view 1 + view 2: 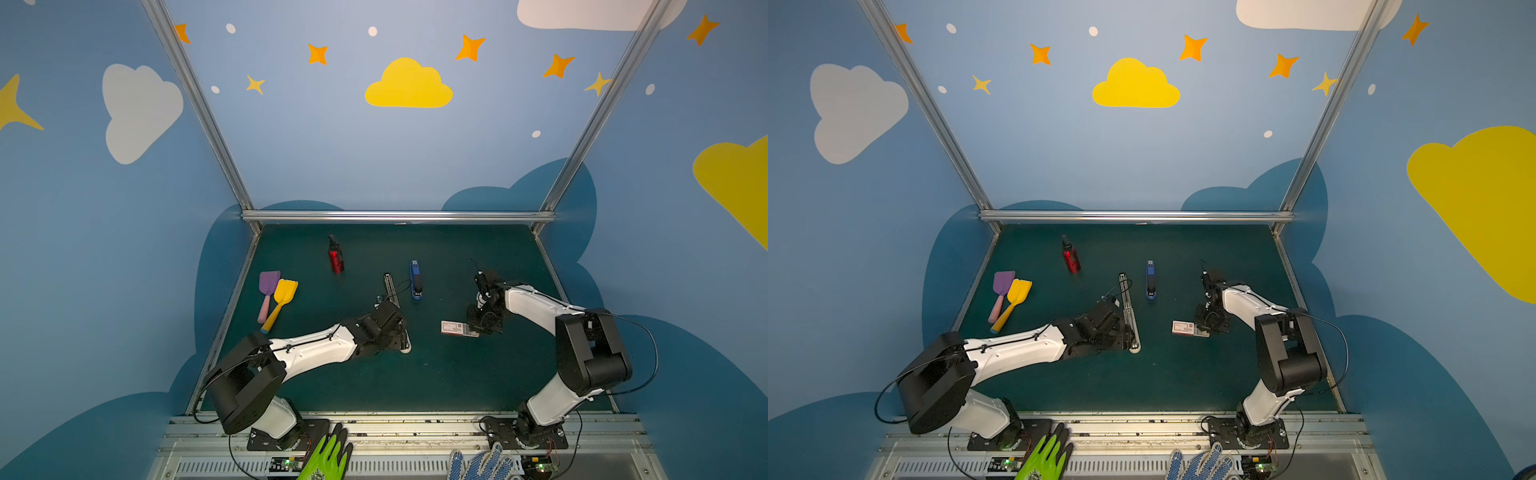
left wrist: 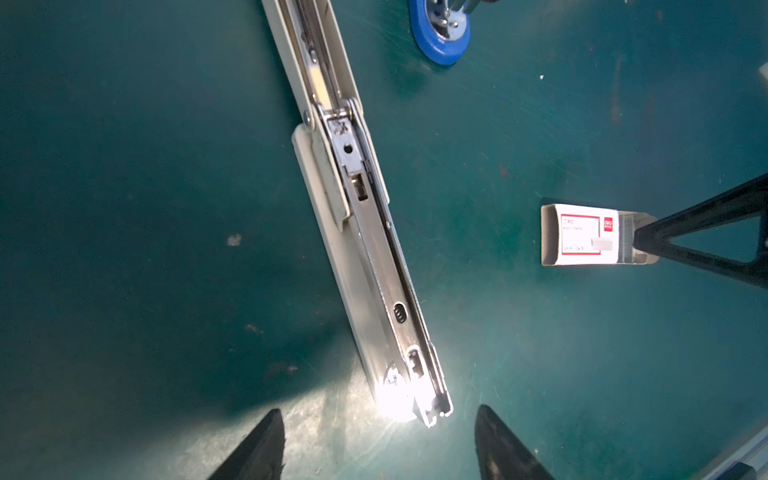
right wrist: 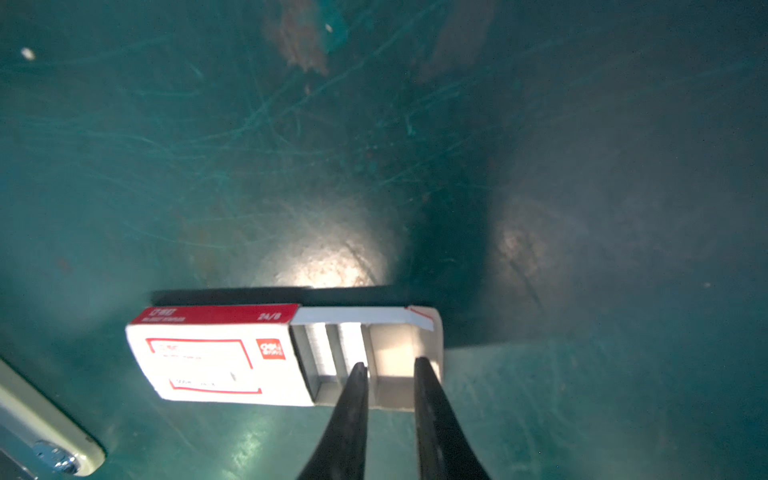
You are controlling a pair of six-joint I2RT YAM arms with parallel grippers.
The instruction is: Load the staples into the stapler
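Now: right pincer (image 3: 388, 363) narrow, nothing clamped, tips down in slid-out tray (image 3: 353, 314). Staples (image 3: 320, 349) against one tip, bare tray floor by other. Left pincer (image 2: 378, 415) wide, end of open stapler (image 2: 365, 232) between its tips.

Risk: tip skids off strip, strip snaps, or light box (image 3: 208, 361) drags along.

Readable: "24/6" on red edge; red logo, probably "deli"; rest blurred.
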